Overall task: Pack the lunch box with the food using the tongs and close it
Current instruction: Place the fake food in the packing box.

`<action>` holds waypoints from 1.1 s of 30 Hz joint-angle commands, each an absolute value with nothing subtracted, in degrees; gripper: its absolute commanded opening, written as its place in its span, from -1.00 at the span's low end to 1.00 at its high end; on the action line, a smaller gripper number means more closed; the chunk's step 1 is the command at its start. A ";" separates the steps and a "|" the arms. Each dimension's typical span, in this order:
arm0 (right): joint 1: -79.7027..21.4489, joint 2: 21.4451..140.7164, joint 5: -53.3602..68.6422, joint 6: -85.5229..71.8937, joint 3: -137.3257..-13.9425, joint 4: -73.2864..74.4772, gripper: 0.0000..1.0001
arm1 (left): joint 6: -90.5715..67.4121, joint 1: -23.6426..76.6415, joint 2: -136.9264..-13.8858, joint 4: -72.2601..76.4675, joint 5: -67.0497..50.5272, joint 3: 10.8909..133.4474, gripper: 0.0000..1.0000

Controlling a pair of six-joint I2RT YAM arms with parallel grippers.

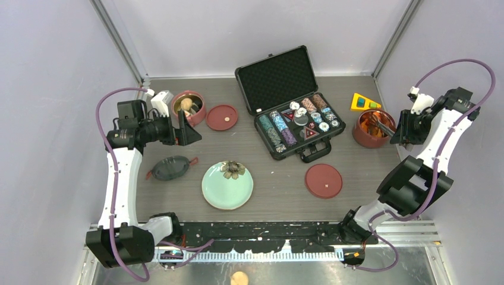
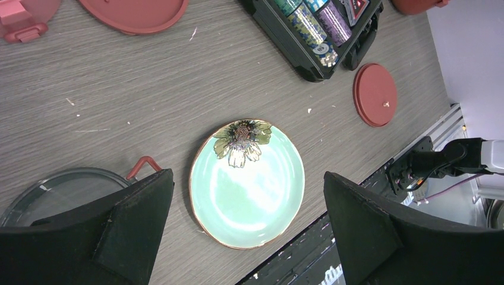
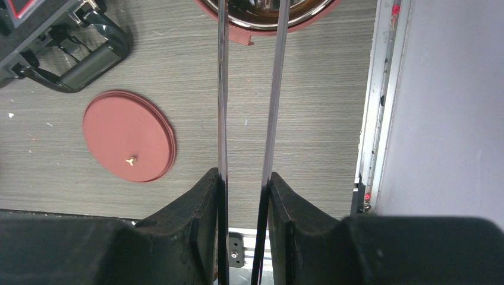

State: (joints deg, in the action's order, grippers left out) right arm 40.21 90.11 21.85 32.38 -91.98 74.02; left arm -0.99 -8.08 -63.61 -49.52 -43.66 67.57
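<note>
Right pincer [image 3: 245, 178] is clamped on the slim silver metal tongs [image 3: 222, 89], its fingers squeezing the two thin arms partway together, while the left pincer [image 2: 246, 175] hangs with its fingers wide apart and nothing in them, off to the left of the pale green round plate [image 2: 249, 219]. The tongs sit at the right side of the grey wood-grain table [image 3: 309, 119]. Their long axis runs straight out from the right pincer, and the open tips point into the maroon-red steel-lined bowl tier [image 3: 252, 27] by the right wall. The joined end is hidden back behind the fingers. The tips are cut off at the top of the wrist view, so I cannot tell whether a piece sits between them. The plate carries no food, and a beige round bun [image 1: 186, 105] lies in the second maroon-red bowl tier [image 1: 201, 113] at far left, so loading looks about finished. The likely next move is to let the tongs spring apart over the bowl and lift them straight back along their own axis. Closing would come after that: the flat round red lid [image 3: 129, 135] lies near on the table, and the dark translucent top lid [image 1: 171, 168] lies well apart on the left.
</note>
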 commanded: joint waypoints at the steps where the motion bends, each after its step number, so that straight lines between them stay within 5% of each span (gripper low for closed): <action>1: 40.23 90.50 21.01 34.06 -92.20 71.65 -0.45 | -0.26 -8.53 -62.75 -47.11 -45.30 67.73 0.99; 22: 40.24 89.56 21.83 34.15 -95.06 73.95 -0.15 | -0.26 -8.57 -62.39 -47.27 -45.44 67.59 1.00; 33: 39.43 89.42 24.97 33.98 -99.54 76.90 -0.17 | -0.26 -8.58 -62.57 -47.43 -45.72 68.14 0.99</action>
State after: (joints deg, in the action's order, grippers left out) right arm 40.18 91.05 21.58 33.34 -94.87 75.44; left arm -0.99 -8.08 -63.61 -49.50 -43.83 67.57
